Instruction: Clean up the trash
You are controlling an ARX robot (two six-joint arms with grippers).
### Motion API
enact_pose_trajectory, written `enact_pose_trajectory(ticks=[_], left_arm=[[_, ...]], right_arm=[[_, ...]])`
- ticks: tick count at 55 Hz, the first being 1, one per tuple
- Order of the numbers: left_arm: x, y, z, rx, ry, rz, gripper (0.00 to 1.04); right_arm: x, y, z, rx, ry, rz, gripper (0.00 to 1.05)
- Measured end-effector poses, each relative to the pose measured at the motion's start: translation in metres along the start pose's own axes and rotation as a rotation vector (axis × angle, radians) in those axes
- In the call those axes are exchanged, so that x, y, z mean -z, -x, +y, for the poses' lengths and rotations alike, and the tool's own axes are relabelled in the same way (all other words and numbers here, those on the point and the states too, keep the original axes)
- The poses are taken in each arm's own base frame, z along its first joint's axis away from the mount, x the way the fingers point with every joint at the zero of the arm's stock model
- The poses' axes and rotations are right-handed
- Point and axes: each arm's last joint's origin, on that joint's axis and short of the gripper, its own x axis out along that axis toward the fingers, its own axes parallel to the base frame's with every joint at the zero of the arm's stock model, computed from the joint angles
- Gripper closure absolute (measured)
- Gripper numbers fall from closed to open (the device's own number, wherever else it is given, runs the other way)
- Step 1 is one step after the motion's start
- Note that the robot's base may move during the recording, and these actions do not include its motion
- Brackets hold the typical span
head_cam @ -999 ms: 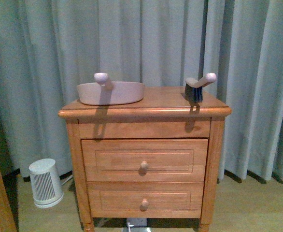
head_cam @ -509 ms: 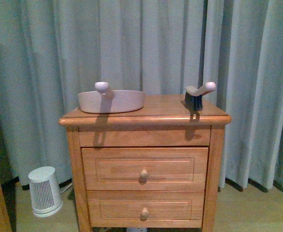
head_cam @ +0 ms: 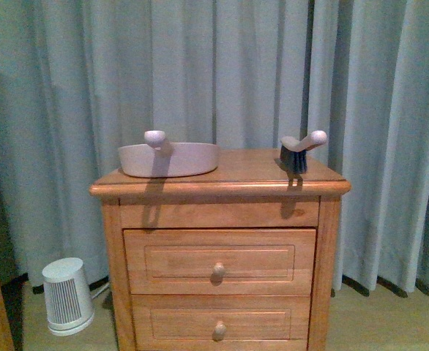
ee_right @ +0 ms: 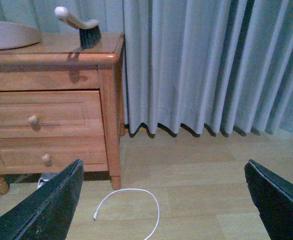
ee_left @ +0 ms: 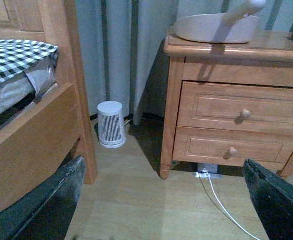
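As the front view showed it: we saw the desk [head_cam: 222, 187] across its whole top, a beige dustpan [head_cam: 168, 159] toward its left end and a brush [head_cam: 297, 150] toward its right end, well apart, with a pale curtain [head_cam: 236, 66] behind. Neither arm appeared there.
Left hand [ee_left: 162, 162]: only the left wrist view gave it to us. Its two dark fingers [ee_left: 51, 205] were spread wide and released, with bare floor [ee_left: 136, 210] between them.
Right hand [ee_right: 163, 162]: only the right wrist view gave it. It was released likewise, fingers wide apart and gripping nothing.
Bed [ee_left: 31, 135]: we saw it in the left wrist view, a wooden frame with black-and-white checked bedding [ee_left: 14, 52], and a strip of the frame at the front view's left edge. A small white ribbed appliance [ee_left: 110, 124] stood on the floor between it and the desk.
Cable [ee_right: 131, 202]: the right wrist view showed it, white, looped on the floor near the desk's front corner leg. The front view cut the floor off there.
Trash: we could not make it out in any of the three views, so we could not tell where it lay.
Hidden: the dustpan's inside sat behind its own wall in every view. The front view cropped the lower drawer [head_cam: 218, 329] and the legs. The right wrist view caught only the dustpan's edge.
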Motion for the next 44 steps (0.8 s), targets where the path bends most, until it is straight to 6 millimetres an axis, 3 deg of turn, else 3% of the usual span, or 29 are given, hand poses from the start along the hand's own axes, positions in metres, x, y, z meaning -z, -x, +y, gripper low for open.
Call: enact_pose_trajectory(ticks=[44], left_arm=[[0.0000, 0.0000, 0.0000, 0.000, 0.000, 0.000, 0.08]], right_arm=[[0.0000, 0.0000, 0.0000, 0.000, 0.000, 0.000, 0.07]])
